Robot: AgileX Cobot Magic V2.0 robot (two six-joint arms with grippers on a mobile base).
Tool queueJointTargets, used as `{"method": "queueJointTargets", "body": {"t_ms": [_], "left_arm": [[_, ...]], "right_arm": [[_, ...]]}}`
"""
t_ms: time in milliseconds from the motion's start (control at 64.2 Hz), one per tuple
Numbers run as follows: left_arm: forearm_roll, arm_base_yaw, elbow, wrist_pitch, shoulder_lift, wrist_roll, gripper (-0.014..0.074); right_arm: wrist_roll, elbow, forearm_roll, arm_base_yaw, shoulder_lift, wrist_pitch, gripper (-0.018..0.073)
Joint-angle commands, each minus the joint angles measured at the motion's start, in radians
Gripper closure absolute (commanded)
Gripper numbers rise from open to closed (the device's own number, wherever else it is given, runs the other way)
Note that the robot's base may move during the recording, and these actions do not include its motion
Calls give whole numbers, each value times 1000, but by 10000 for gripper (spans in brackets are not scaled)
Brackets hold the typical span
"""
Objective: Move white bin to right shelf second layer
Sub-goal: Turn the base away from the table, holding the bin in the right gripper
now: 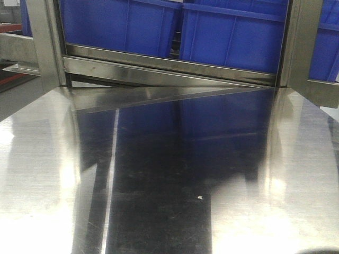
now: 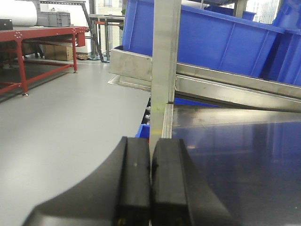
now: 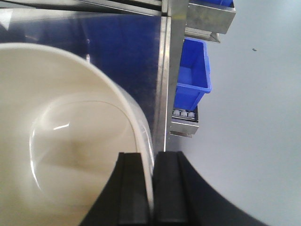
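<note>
- Bin (image 3: pixel 61 141): shows only in the right wrist view, over the right edge of the tabletop (image 1: pixel 159 174). Whether its base rests there cannot be told.
- Right gripper (image 3: pixel 149 157): clamped on the bin's wall at the rim, one finger inside and one outside.
- Left gripper (image 2: pixel 150 143): jaws pressed together, empty, near a steel post (image 2: pixel 164 61).
- Handling, as judged: empty and thin-walled, so light. The glossy plastic is likely slippery. A single rim pinch may let it tilt or flex, so seat the fingers deep over the lip.
- Materials: bin cream-white with a smooth, rounded hollow. Tabletop brushed and mirror-like. Crates (image 1: pixel 228 37) blue plastic on sloping steel rails.
- Shelf layer: not made out.
</note>
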Motion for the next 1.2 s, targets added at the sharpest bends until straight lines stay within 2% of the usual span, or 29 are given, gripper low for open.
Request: {"method": "queueJointTargets", "body": {"t_ms": [0, 1183], "left_arm": [[-5, 1, 27, -83, -16, -5, 512], [-5, 1, 27, -83, -16, -5, 512]], "right_arm": [[-5, -27, 7, -7, 6, -89, 511], [-5, -27, 7, -7, 8, -89, 511]]}}
